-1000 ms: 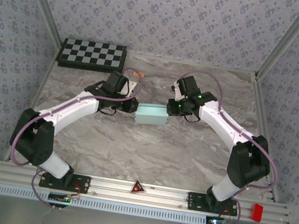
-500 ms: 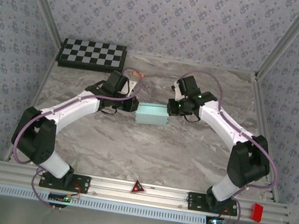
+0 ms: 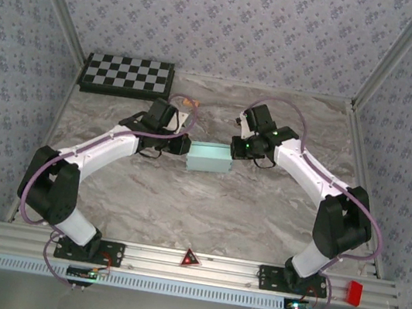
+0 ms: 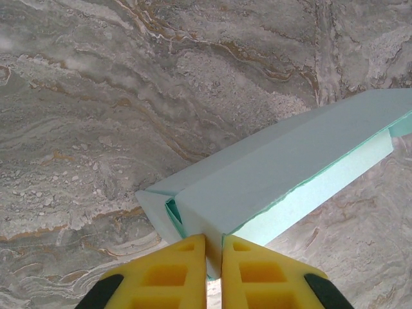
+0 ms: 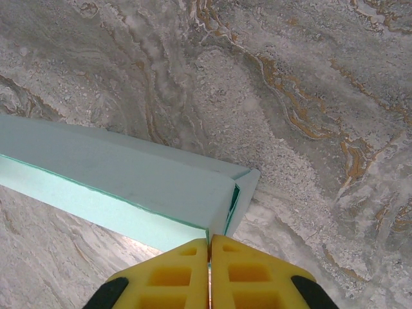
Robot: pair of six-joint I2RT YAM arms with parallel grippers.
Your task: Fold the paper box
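Our left gripper (image 4: 214, 243) is pinched nearly closed on the thin card edge at the nine o'clock end of the paper box (image 3: 209, 157). Our right gripper (image 5: 210, 243) is clamped likewise at its three o'clock end. The box is held up mid-way over the marble table (image 3: 182, 206), with the checkerboard (image 3: 128, 75) at its ten o'clock, well apart.

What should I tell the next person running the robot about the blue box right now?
Left gripper: shut on the paper box, at its left end.
Right gripper: shut on its right end.
Box: held up over the middle of the table, between the arms, away from the checkerboard.
Done: the sheet already forms a rectangular box.
Left: the end flaps look untucked and one long edge seems to gape, so they probably need closing.
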